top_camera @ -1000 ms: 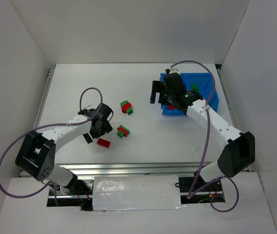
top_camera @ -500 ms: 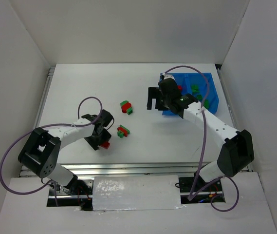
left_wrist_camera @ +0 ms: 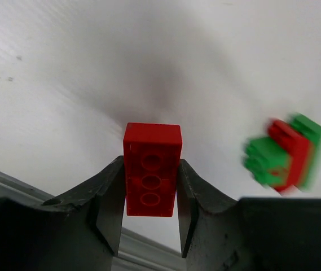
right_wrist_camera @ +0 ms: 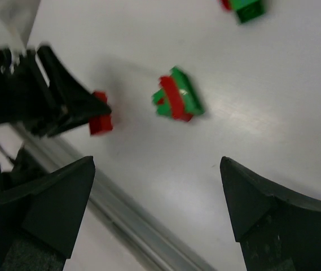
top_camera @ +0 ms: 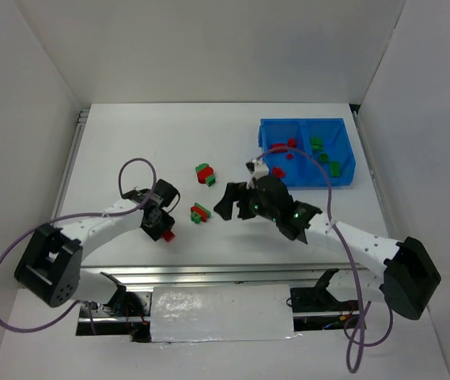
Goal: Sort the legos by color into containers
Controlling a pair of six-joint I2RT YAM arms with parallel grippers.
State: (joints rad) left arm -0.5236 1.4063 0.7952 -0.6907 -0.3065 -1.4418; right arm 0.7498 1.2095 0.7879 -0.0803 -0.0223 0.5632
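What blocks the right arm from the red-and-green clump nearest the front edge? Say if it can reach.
Likely yes: the right gripper is open, facing the clump over bare table; the left gripper, holding a red brick, sits aside.

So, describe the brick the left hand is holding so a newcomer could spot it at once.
On the white table, look near the front edge, at the left hand. Pinched between its fingers is a red brick. Unlike the red-and-green clump just to its right, it is all red, a single brick.
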